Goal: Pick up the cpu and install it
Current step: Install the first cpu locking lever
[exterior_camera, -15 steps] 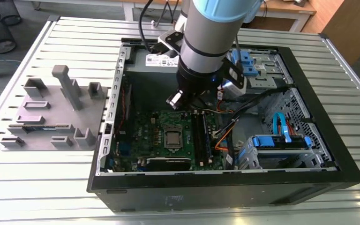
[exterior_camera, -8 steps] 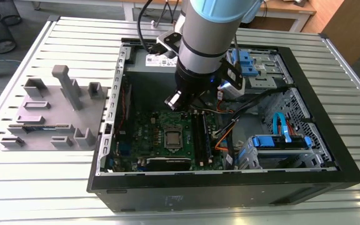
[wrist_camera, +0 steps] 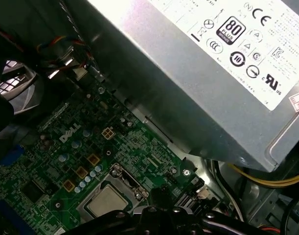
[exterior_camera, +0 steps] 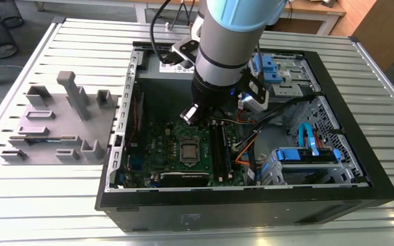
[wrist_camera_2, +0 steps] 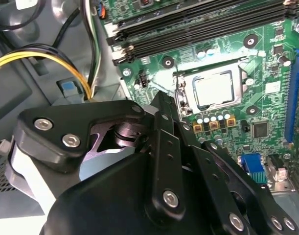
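The cpu (wrist_camera_2: 214,92) is a small silvery square lying flat in the socket of the green motherboard (wrist_camera_2: 266,63), with the metal socket frame (wrist_camera_2: 181,93) around it. It appears in both wrist views, also as cpu (wrist_camera: 106,200), and in the exterior view as cpu (exterior_camera: 189,150) in the middle of the open computer case (exterior_camera: 252,200). My gripper (exterior_camera: 204,119) hangs inside the case above the board, a little to the power-supply side of the socket and apart from the chip. Its black linkage (wrist_camera_2: 164,161) shows close up in the second wrist view; nothing is seen held.
The grey power supply box (wrist_camera: 213,63) sits close beside the gripper. Black memory slots (wrist_camera_2: 198,24) and yellow cables (wrist_camera_2: 56,58) run near the socket. Blue drive brackets (exterior_camera: 307,154) occupy the case at the exterior view's right. A grey fixture tray (exterior_camera: 53,128) stands outside at the left.
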